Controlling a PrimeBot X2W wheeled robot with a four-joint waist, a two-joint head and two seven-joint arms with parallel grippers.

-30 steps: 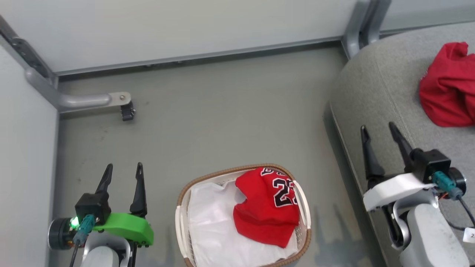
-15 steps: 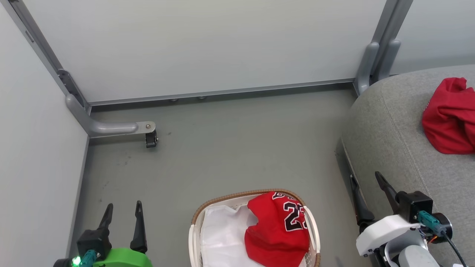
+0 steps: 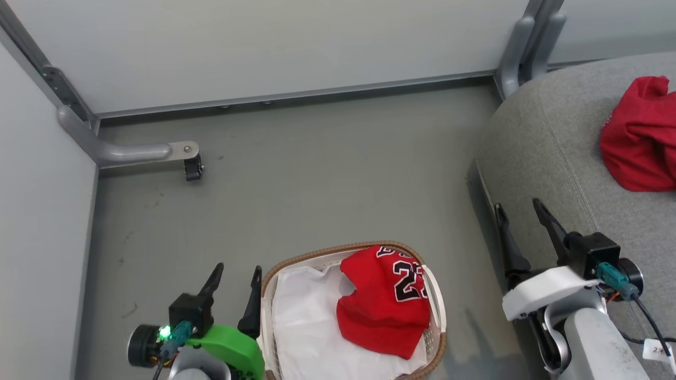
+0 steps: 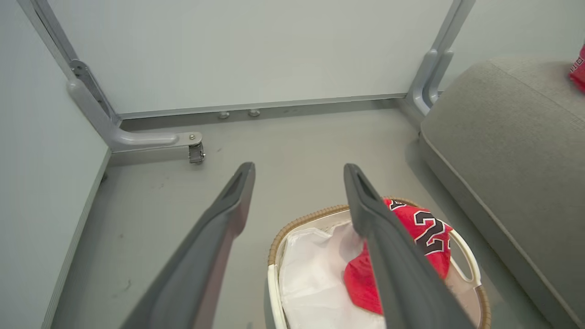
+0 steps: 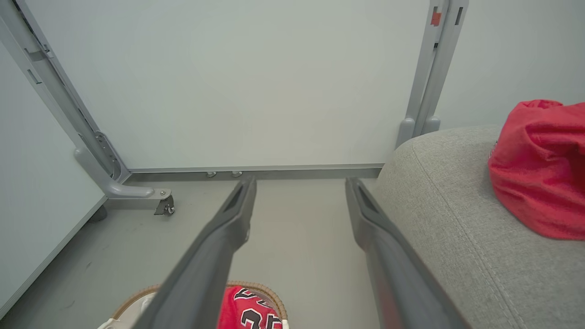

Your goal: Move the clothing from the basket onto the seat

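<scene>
since your left pincer (image 3: 238,268) gapes empty just beside the basket (image 3: 317,254), with the red jersey (image 3: 383,301) inside to its right, a low reach could snag the white liner (image 3: 301,316) instead; your right pincer (image 3: 516,205) gapes empty too.

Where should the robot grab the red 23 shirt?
Probably the rumpled hump in the middle of the bright red number-23 garment, from straight above: it lies heaped in the oval cream-white plastic basket, whose walls block the sides. The open left pincer is nearest.

Open floor (image 3: 327,174) between basket (image 3: 317,254) and seat (image 3: 544,148); wall panels (image 3: 296,47) block the far side.
</scene>
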